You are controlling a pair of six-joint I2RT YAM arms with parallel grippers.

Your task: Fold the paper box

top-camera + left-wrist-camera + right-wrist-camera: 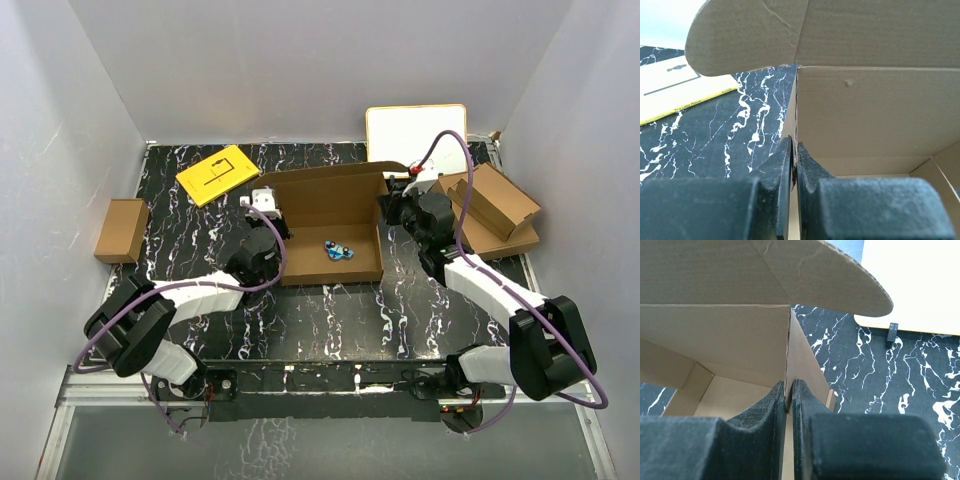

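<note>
At the middle of a black marbled table (pixel 330 320), the paper box (pixel 330 195) sits half-formed, its tray open upward and its long lid panel standing up along the far side. The left gripper (pixel 272 215) is clamped on the box's left side wall. The left wrist view shows the two dark fingers pressed together at the tips of that gripper (pixel 794 145), with the thin cardboard edge of the box (pixel 865 110) running down between them. The right gripper (pixel 386 208) is likewise pinched onto the box's right side wall. In the right wrist view its jaws (pixel 788 387) are closed around the wall's upper edge, beneath a rounded flap of the box (pixel 715 335).

Inside the box, near its front wall, lies a small blue object (pixel 338 250). A yellow book (pixel 217 175) with black lines lies flat off the box's far-left corner, and it shows beside the box in the left wrist view (pixel 680 90). A small brown box (pixel 122 230) rests well to the left of the paper box, at the table's edge. A white board (pixel 416 130) lies just beyond the box's far-right corner. More cardboard pieces (pixel 495 205) are stacked to the box's right.
</note>
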